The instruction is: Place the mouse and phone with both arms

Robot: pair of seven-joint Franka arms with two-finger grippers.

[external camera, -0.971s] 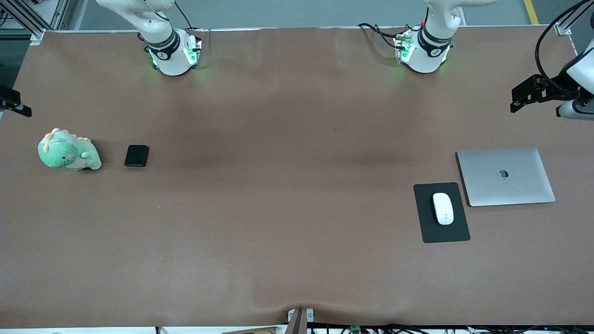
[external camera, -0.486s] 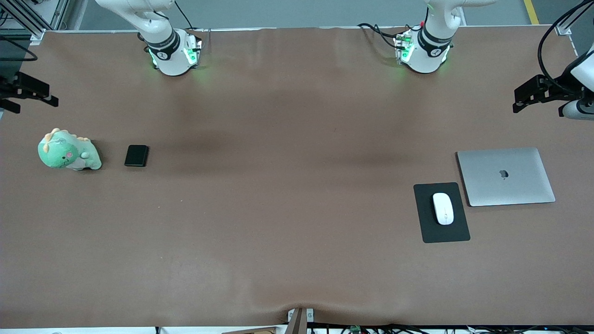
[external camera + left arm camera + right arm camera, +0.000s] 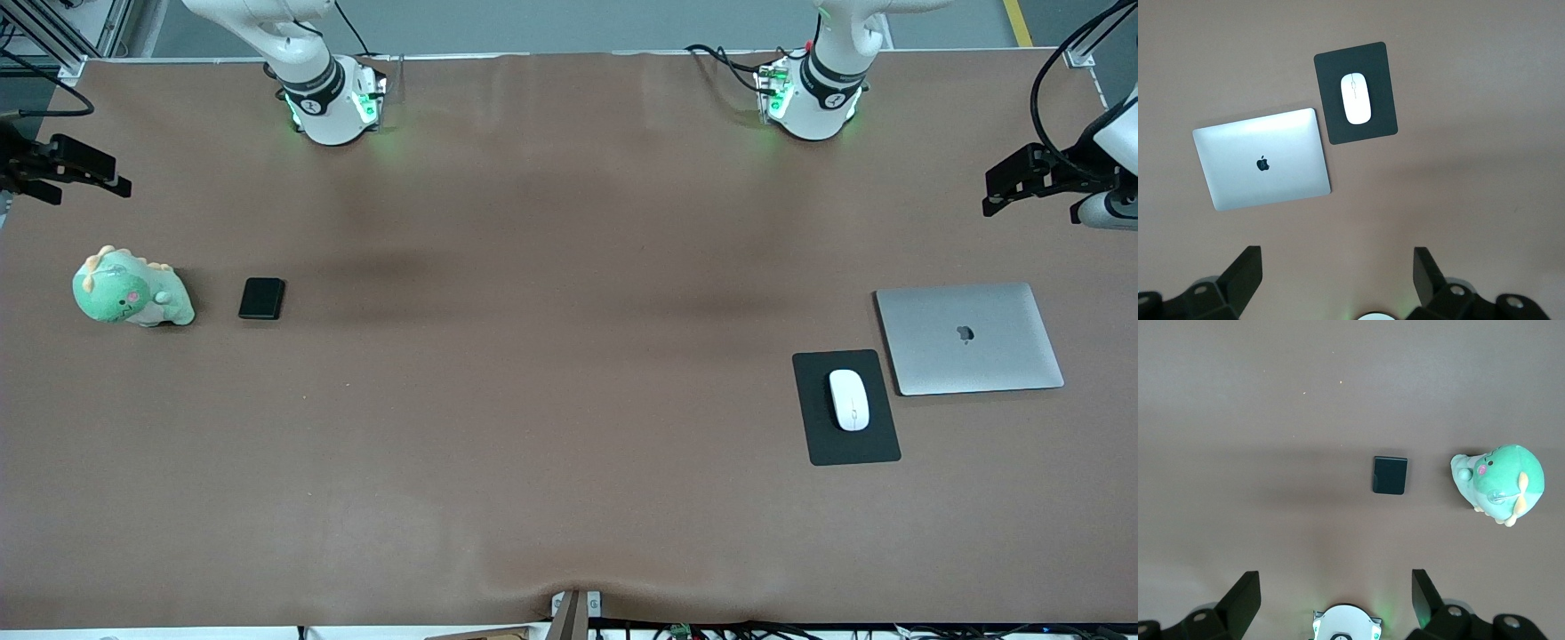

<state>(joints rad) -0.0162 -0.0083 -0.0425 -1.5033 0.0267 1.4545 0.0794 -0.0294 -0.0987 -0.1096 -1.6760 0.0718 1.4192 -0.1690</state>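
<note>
Arms: two white jointed arms (image 3: pixel 302 44) with black joint bands.
Bases: white, rounded, lit green (image 3: pixel 360 107).
Cables: black leads (image 3: pixel 725 62) are seen at the left arm's base.
Grippers: black, with angular black fingers (image 3: pixel 1245 277).
Markings: a small black symbol is printed on each base.

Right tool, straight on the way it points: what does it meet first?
Probably bare table. The open right tool looks down, and the phone lies a little off its centre line beside the dinosaur plush, though depth is unclear.
</note>
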